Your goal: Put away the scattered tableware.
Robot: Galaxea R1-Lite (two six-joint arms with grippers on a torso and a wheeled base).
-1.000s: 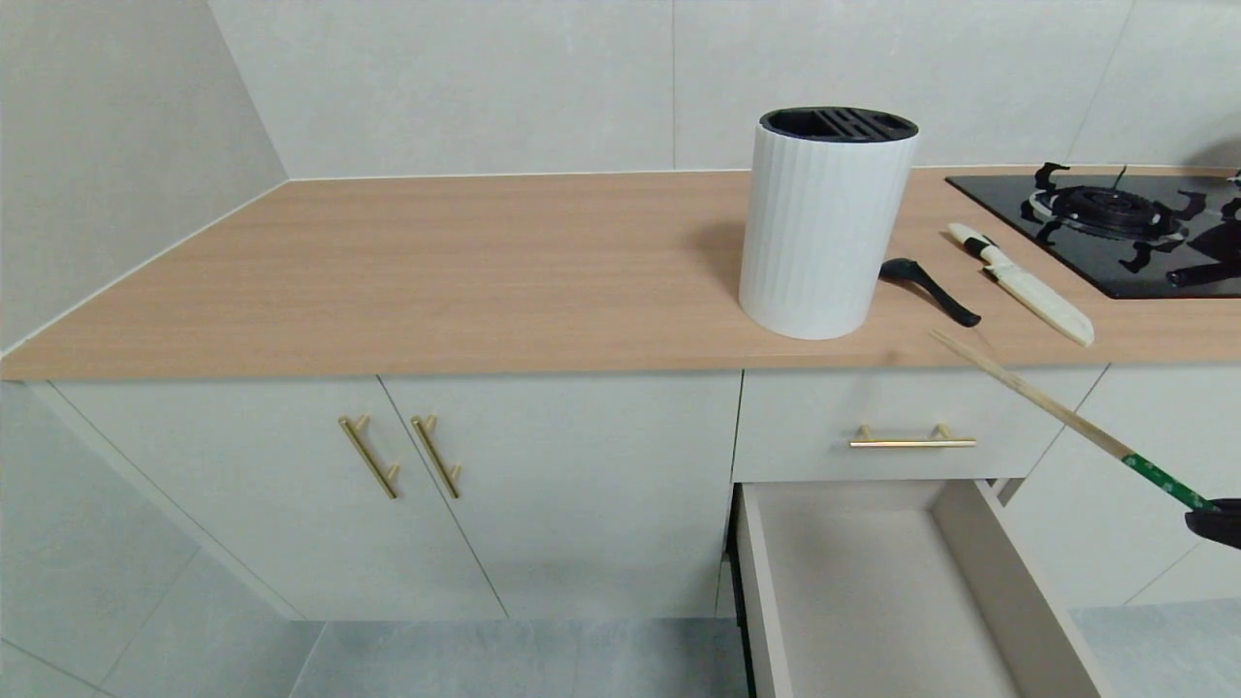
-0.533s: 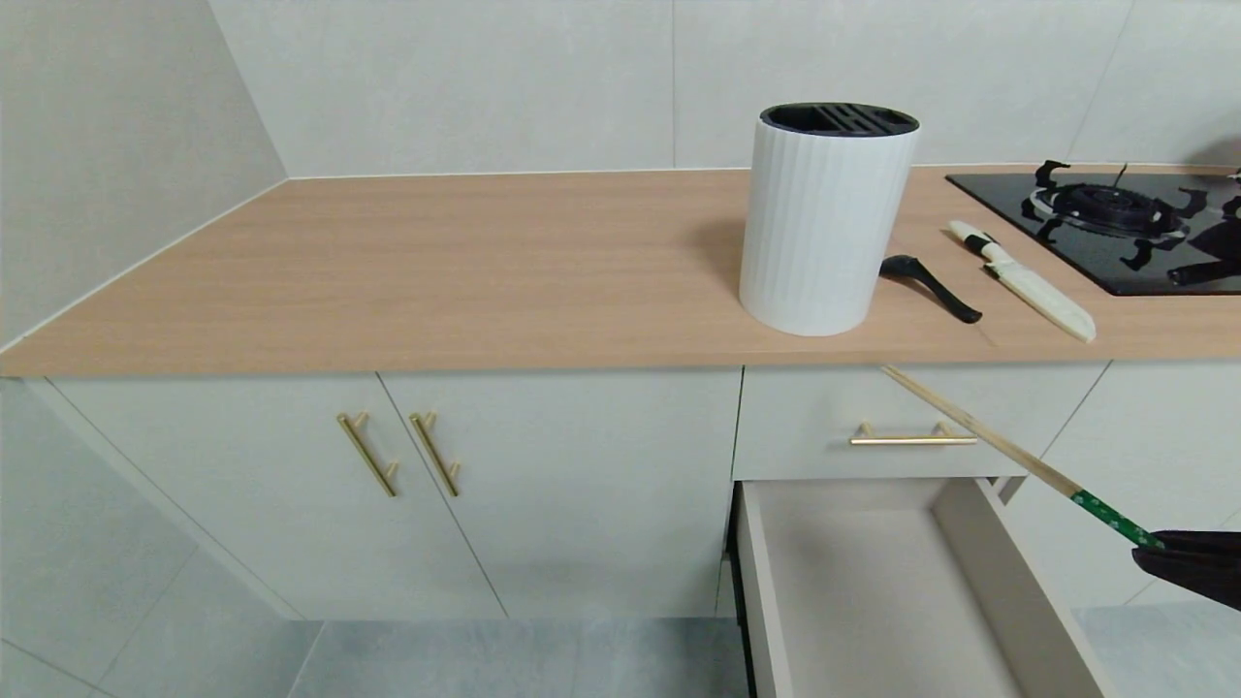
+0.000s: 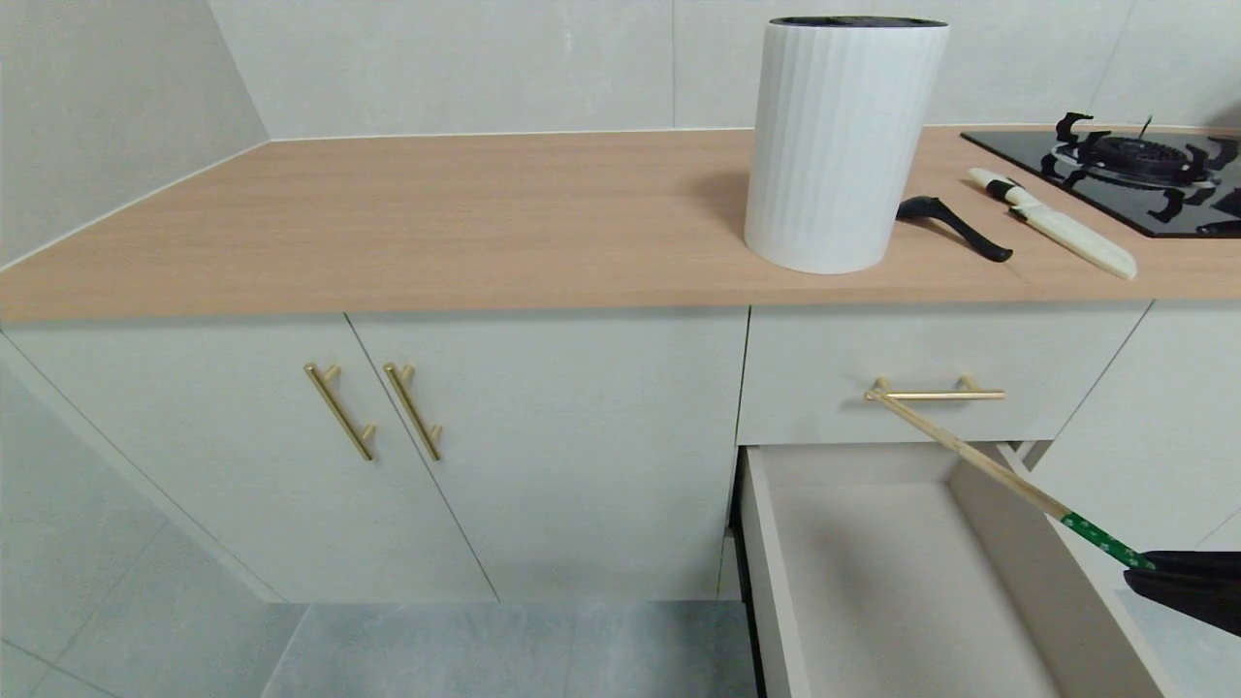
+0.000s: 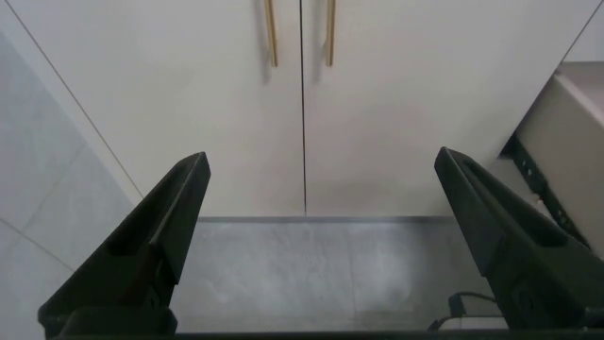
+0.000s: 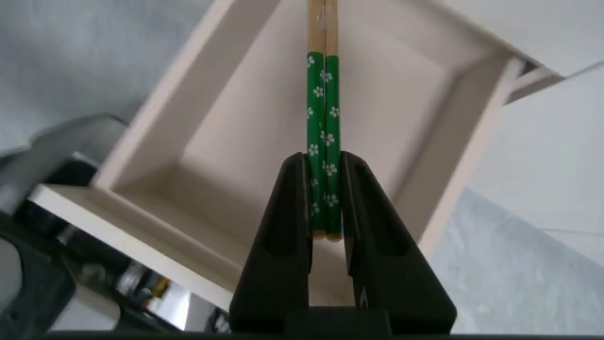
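From the head view, a wooden counter [image 3: 436,223] runs along the tiled wall. A tall white holder [image 3: 842,145] stands upright on it. Just beside the holder lies a black spoon [image 3: 955,228], then a knife [image 3: 1062,231] with a pale blade, and past that a black stove [image 3: 1134,170]. Below the counter are two cabinet doors [image 3: 388,456] with gold handles, and next to them a closed drawer [image 3: 931,373]. Under that one, an open drawer [image 3: 766,572] is pulled out. The right claw [image 3: 1163,580] sits low at the edge, beside the open drawer, pinching the green end of a pair of chopsticks [image 3: 989,470]. The chopsticks slant up over the open drawer, and their bare tips line up with the closed drawer's handle [image 3: 936,394].

From the left wrist, the left claw [image 4: 321,246] is spread wide with nothing in it. It faces the cabinet doors [image 4: 302,104] and the grey floor [image 4: 311,274].

From the right wrist, the right claw [image 5: 325,194] is clamped tight on the chopsticks [image 5: 321,104]. Both sticks lie side by side between the fingers, above the inside of the open drawer [image 5: 245,132].
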